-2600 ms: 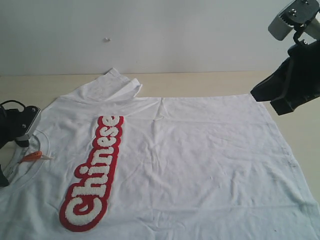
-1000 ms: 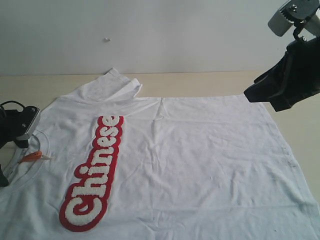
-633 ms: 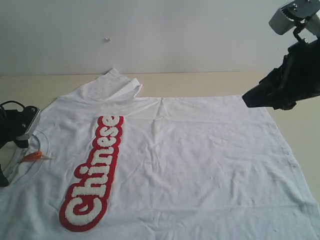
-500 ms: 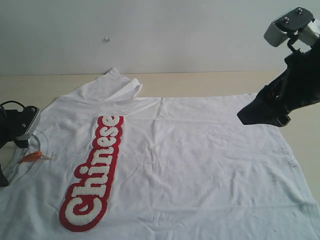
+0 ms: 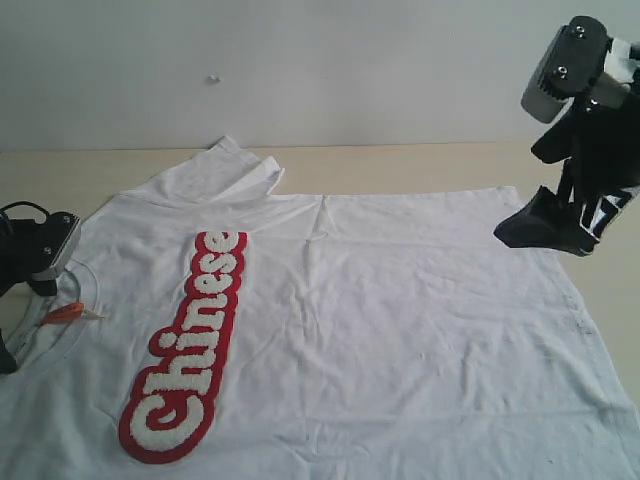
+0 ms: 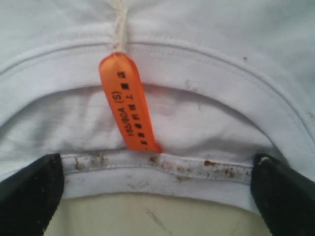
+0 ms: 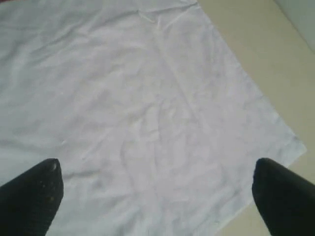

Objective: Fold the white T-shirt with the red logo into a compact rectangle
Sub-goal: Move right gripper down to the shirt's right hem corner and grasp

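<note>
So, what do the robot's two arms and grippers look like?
The left gripper and right gripper are black, with tapering, wedge-shaped fingers. Each wrist carries a black box with silvery screws; a black cable loops by the left one.

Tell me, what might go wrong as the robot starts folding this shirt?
The left pincer is open at the collar beside the orange neck tag; it might pinch only one layer or snag the tag. The right pincer hangs open over the white T-shirt, inward of its hem corner, so closing there could bunch cloth. The far sleeve lies doubled and may make a lump.
</note>
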Motion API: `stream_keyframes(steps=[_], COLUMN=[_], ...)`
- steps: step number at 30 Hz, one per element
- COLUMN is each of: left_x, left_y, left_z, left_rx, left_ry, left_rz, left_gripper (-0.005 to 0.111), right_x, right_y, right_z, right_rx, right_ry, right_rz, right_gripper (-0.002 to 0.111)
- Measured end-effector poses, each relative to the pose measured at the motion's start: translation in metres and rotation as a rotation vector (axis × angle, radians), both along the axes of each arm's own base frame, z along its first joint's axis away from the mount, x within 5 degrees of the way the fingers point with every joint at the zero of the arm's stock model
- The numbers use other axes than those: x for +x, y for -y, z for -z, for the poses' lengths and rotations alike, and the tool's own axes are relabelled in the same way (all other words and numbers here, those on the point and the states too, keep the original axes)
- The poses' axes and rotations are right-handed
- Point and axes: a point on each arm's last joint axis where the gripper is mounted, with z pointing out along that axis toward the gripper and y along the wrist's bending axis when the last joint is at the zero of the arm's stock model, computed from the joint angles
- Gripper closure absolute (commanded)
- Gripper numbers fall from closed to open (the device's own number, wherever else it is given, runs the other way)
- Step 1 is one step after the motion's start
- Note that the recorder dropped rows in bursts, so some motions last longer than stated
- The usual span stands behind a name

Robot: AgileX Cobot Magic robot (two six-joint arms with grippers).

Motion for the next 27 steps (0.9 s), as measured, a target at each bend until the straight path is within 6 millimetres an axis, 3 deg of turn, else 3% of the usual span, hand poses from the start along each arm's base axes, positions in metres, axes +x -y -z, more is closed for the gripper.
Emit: stream_keyframes(steps=[8,12,22,27], left_x=[0.000,0.000,0.000,0.000], left_y=[0.000,0.000,0.000,0.000], left_z=[0.000,0.000,0.000,0.000], left_rx=[0.000,0.000,0.000,0.000], left_ry=[0.000,0.000,0.000,0.000], left_rz=[0.000,0.000,0.000,0.000], left_gripper=[0.002,0.002,0.002,0.002], right_x=[0.035,0.051,0.076,0.087], right_y=[0.018,0.026,0.048,0.053], right_z=[-0.010,0.003,0.085,0.106], right_rx=[-0.208,-0.316,-0.399,-0.427], right_ry=[-0.243,-0.351,-0.549,-0.535], right_rz=[-0.077,-0.210,-0.366,-0.369], right_gripper=[0.003,0.003,0.003,0.003])
